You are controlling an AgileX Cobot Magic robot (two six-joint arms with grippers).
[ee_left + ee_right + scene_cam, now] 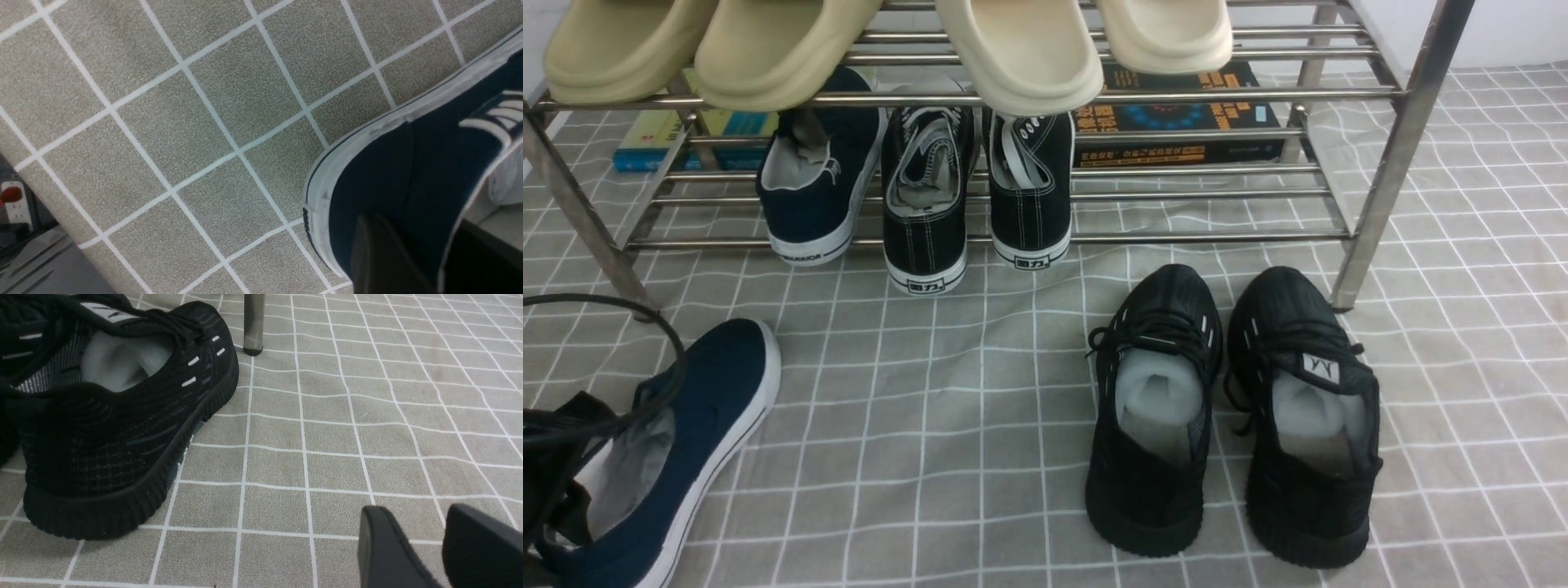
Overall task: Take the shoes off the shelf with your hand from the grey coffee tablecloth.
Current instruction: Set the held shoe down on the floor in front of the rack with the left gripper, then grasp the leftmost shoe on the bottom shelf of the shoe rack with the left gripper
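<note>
Left pincer straddles heel wall of navy shoe, set on grey coffee tablecloth; clamped or slack, cannot tell. Back out straight, no drag. Right pincer part open, empty. Far ahead: 2nd navy shoe sits on shelf.

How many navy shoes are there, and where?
2. One navy shoe on the shelf's lower tier, left of the black sneakers; the other navy shoe on the cloth, front left. None looks hidden.
</note>
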